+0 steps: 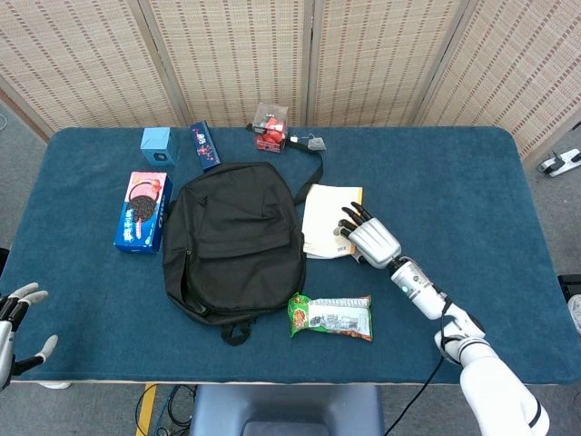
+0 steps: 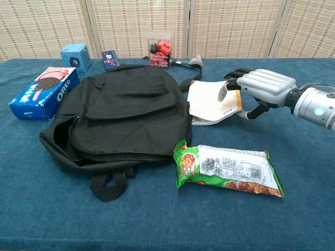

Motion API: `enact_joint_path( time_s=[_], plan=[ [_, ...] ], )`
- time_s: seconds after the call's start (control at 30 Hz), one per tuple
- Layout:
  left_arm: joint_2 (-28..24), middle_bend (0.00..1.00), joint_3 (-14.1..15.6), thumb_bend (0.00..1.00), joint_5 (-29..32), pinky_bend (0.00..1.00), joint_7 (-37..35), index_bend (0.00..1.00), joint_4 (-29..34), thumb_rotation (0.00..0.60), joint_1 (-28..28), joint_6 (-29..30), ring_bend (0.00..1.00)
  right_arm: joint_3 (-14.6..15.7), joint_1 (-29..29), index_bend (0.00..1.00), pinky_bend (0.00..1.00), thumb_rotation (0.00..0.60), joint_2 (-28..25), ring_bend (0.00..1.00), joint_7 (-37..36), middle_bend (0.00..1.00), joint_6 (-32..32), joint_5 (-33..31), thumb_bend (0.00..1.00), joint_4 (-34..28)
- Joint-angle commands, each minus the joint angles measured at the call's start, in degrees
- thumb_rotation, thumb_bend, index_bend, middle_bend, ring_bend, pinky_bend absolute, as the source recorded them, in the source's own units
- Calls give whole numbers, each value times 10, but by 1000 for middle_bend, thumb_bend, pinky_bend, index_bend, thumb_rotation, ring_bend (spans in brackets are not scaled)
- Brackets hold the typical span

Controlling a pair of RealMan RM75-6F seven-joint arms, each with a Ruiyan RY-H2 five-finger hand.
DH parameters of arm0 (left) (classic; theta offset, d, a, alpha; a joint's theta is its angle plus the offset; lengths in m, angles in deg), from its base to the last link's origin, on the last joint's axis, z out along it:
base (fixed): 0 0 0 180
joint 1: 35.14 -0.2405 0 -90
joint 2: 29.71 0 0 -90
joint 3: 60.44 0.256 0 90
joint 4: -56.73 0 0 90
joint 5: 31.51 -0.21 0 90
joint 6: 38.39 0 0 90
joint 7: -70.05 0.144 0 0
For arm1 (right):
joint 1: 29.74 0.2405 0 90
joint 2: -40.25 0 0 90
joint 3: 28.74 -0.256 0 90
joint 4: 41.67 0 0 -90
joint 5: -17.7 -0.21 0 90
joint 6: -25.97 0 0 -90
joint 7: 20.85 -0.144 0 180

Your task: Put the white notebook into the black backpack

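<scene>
White and lying on the blue table (image 1: 454, 182), the notebook (image 1: 325, 227) sat just right of the black backpack (image 1: 234, 238), its left edge touching the bag's side. In the chest view its near right corner was raised off the cloth. We saw the right hand (image 1: 369, 241) over that corner, fingers (image 2: 224, 91) curved down onto the cover and the thumb under the edge, so it pinched the notebook. Our left hand (image 1: 16, 318) hung off the table's near left corner with its fingers spread, holding nothing. A green snack packet (image 1: 331, 317) lay in front of the notebook. A blue cookie box (image 1: 143, 211) lay left of the backpack, with a small blue cube (image 1: 156, 144) behind it.
</scene>
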Motion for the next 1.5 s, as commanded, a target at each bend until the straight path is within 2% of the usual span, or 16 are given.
enact_joint_path(
  time_s=[0.03, 0.17, 0.4, 0.7, 0.83, 0.93, 1.1, 1.23, 1.5],
  plan=[
    [-1, 163, 0, 285, -1, 70, -1, 282, 0, 600, 0, 0, 165, -5, 3, 310, 20, 600, 1, 71, -1, 277, 5, -4, 393, -6],
    [-2, 163, 0, 284, -3, 70, -3, 282, 1, 600, 0, 2, 165, -12, 5, 346, 19, 600, 1, 71, -6, 287, 13, -10, 393, -15],
    [-1, 163, 0, 284, -4, 70, -4, 282, 0, 600, 0, 2, 165, -22, 8, 496, 20, 600, -1, 72, -3, 316, 12, -20, 353, -22],
    [-4, 163, -2, 284, -4, 70, -5, 282, -1, 600, 3, 0, 165, -22, 8, 626, 19, 600, -10, 95, 14, 359, 2, -23, 324, -26],
    [-12, 163, -8, 284, -4, 70, -10, 282, -1, 600, 12, -9, 165, -18, 3, 642, 20, 600, -24, 99, 28, 368, 10, -20, 324, -31],
    [-19, 163, -13, 284, -5, 70, -17, 282, -1, 600, 21, -19, 164, -21, -4, 645, 20, 600, -37, 107, 41, 380, 35, -21, 384, -39],
    [-32, 162, -27, 284, -8, 70, -33, 283, -4, 600, 47, -44, 164, -36, -20, 663, 20, 600, -82, 123, 71, 399, 95, -28, 439, -75],
    [-41, 163, -40, 284, -8, 70, -55, 286, -9, 600, 73, -72, 164, -50, -32, 667, 19, 600, -131, 126, 99, 402, 135, -34, 447, -123],
    [-46, 162, -63, 284, -26, 70, -102, 296, -29, 600, 149, -157, 165, -84, -58, 667, 20, 600, -251, 127, 166, 407, 204, -48, 449, -275]
  ],
)
